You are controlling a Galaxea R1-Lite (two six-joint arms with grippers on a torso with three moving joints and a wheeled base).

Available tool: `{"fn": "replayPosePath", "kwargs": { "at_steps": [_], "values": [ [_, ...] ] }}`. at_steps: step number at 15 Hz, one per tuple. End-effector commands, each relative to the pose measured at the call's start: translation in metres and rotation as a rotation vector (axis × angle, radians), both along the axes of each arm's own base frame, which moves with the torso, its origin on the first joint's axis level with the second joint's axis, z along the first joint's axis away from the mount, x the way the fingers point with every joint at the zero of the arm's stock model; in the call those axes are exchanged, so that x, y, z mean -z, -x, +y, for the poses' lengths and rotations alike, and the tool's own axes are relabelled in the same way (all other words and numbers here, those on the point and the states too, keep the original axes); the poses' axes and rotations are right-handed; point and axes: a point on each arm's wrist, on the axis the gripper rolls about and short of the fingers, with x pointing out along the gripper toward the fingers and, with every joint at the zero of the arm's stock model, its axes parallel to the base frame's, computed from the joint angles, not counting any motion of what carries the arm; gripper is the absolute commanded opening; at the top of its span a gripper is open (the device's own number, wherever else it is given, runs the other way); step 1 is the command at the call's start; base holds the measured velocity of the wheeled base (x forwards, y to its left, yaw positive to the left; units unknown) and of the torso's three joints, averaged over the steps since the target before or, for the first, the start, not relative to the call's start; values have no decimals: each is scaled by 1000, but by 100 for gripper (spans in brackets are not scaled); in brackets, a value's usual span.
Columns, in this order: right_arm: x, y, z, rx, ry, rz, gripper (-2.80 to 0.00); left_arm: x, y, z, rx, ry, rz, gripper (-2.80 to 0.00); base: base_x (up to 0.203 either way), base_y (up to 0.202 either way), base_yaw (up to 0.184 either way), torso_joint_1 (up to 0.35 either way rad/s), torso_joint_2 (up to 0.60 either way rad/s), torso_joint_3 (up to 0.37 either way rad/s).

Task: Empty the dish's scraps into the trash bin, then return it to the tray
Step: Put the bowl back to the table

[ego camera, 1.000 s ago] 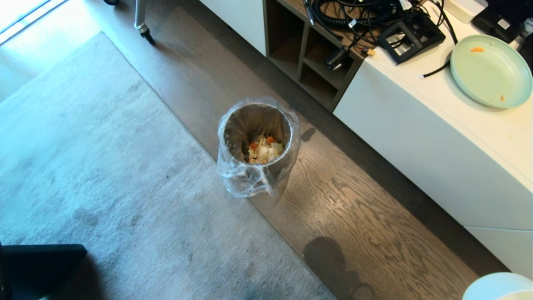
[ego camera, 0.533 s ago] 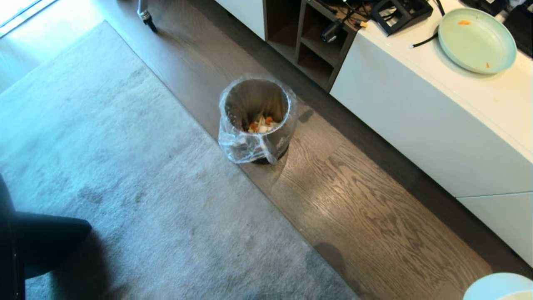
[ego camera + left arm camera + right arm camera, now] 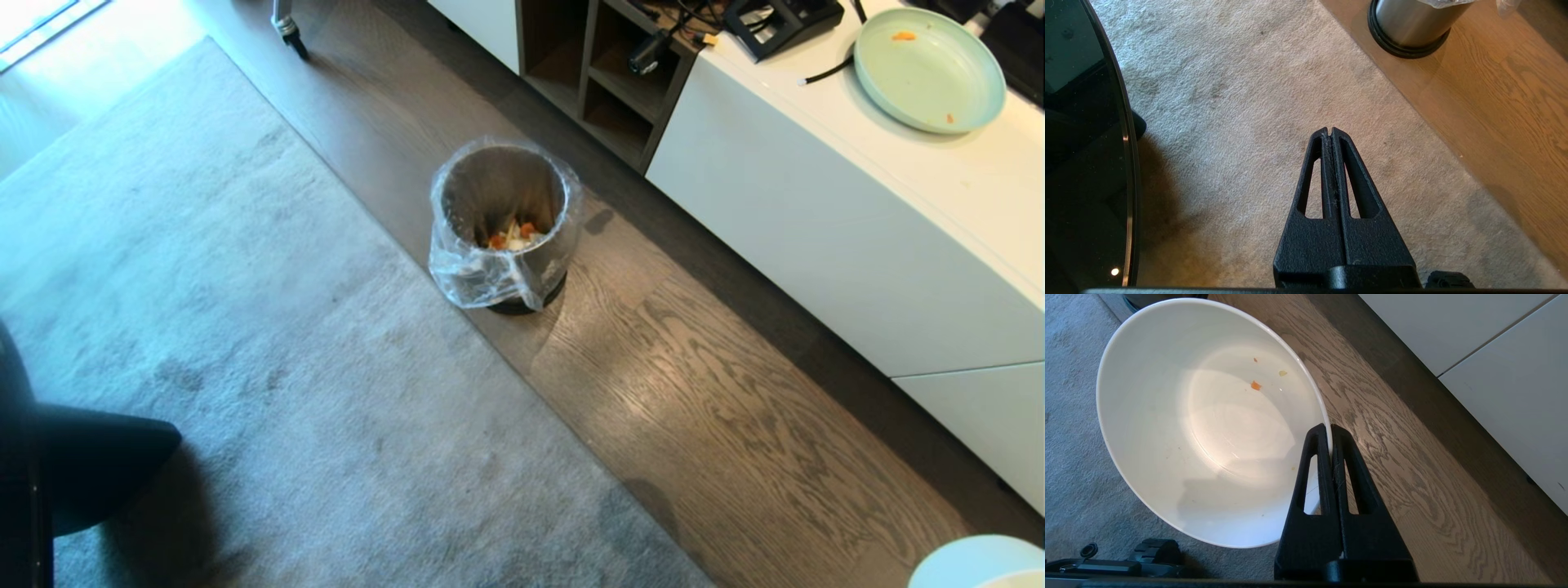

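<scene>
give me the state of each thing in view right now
dish: nearly empty, a few crumbs, rim pinched by the right claw
trash bin: upright on the floor, lined, scraps inside
green plate: on the counter, a few orange bits
left claw: shut, empty
</scene>
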Motion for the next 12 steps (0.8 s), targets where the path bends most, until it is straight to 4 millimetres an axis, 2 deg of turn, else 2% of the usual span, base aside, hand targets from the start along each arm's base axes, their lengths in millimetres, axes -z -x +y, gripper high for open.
{"fn": "replayPosePath", "kwargs": {
  "at_steps": [1, 12],
  "values": [
    [0, 0, 0, -1, 1, 2, -280, 0, 0, 0, -1, 2, -1, -280, 0, 0, 0, 0, 0, 0],
    [0, 0, 0, -1, 1, 2, -280, 0, 0, 0, -1, 5, -1, -280, 0, 0, 0, 0, 1, 182]
  ]
}}
